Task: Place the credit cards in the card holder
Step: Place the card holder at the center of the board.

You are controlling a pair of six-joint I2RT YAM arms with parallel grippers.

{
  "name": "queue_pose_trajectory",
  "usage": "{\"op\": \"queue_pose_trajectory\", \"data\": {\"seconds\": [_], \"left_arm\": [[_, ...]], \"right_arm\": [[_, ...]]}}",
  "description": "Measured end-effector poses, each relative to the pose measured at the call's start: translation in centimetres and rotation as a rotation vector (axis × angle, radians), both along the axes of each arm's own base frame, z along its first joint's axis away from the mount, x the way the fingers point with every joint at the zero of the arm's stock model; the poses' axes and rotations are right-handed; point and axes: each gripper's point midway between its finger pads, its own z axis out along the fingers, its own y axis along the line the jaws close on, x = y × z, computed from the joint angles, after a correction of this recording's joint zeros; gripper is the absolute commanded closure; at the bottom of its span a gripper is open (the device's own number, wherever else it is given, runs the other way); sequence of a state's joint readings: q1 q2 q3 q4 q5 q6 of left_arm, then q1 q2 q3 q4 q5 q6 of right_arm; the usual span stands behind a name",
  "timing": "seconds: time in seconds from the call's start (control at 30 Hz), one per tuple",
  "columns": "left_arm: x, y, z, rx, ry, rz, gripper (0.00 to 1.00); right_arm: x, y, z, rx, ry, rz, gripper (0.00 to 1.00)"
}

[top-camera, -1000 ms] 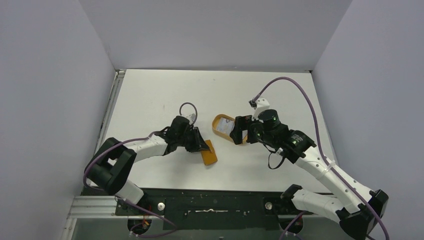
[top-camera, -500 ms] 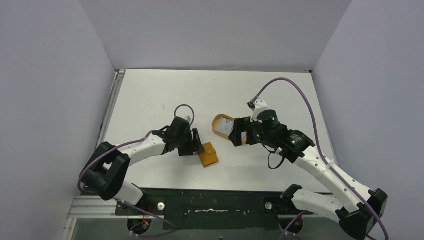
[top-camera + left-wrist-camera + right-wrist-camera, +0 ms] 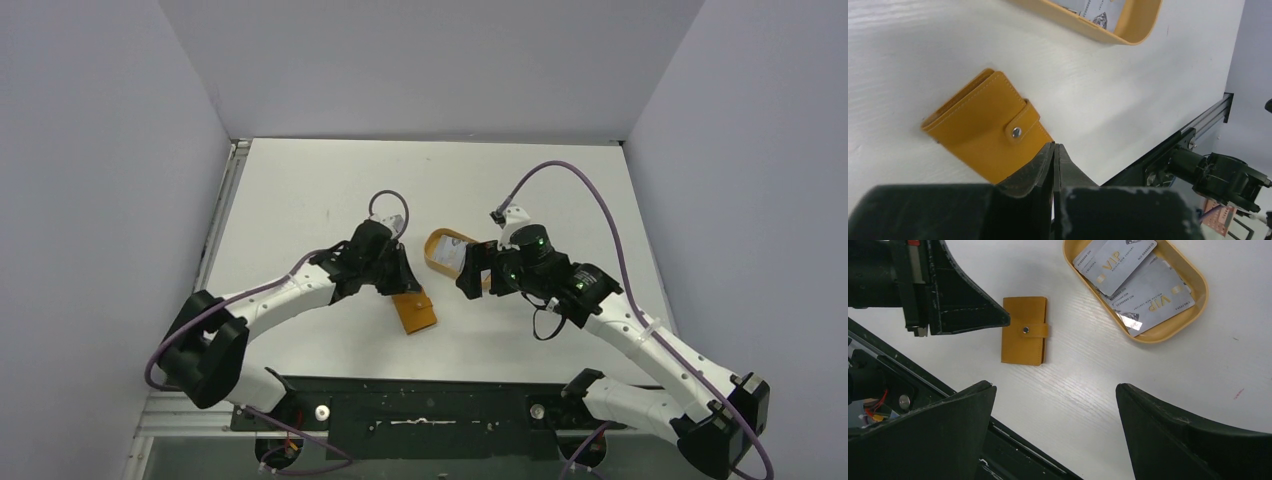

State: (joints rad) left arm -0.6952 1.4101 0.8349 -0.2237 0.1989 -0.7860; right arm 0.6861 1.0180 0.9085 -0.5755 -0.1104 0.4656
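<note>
Nearest me, the card holder [image 3: 414, 311] lies flat on the table [image 3: 300, 200], folded closed with its snap tab [image 3: 1017, 132] fastened. My left fingers [image 3: 1040, 165] are pressed tight together with nothing between them, tips several centimetres above the holder; they don't touch it. I judge the holder light, soft and a little springy, likely to slide on this smooth top if nudged. I'd pin the body and lift the tab at its free end.

My right fingers [image 3: 948, 425] are spread wide and empty, hanging above the tray's right end.

Farthest, the credit cards [image 3: 1133, 277] lie overlapping inside the tray. They look thin, stiff and slick, hard to pinch flat; I'd take a raised, overlapping edge.

The right wrist view best shows the cards' faces and print. The left wrist view shows the stitching and snap close up. The top view hides the right end of the tray behind the right arm.
</note>
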Motion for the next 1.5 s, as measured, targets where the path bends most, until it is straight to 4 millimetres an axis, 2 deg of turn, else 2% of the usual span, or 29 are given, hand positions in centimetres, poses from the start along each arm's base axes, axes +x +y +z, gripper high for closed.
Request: {"op": "queue_pose_trajectory", "data": {"seconds": [0.1,0.23,0.57,0.8,1.27,1.5], "left_arm": [[0.5,-1.5,-0.8,-0.028,0.027,-0.029,1.0],[0.6,-2.2,-2.4,-0.036,0.076,-0.044,1.0],[0.7,-2.0,-3.6,-0.04,0.109,-0.041,1.0],[-0.1,-1.0,-5.9,-0.004,0.164,-0.027,1.0],[0.3,-1.0,-6.5,-0.012,0.161,-0.015,1.0],[0.2,-0.9,-5.7,-0.018,0.154,-0.014,1.0]], "right_arm": [[-0.2,-0.1,-0.3,-0.001,0.006,0.004,0.04],[-0.5,-0.2,0.2,0.014,-0.008,0.008,0.04],[-0.6,-0.3,0.8,0.027,-0.024,0.008,0.04],[-0.6,-0.3,0.8,0.026,-0.024,0.008,0.04],[-0.6,-0.3,0.8,0.023,-0.024,0.006,0.04],[-0.6,-0.4,0.9,0.024,-0.029,0.003,0.04]]}}
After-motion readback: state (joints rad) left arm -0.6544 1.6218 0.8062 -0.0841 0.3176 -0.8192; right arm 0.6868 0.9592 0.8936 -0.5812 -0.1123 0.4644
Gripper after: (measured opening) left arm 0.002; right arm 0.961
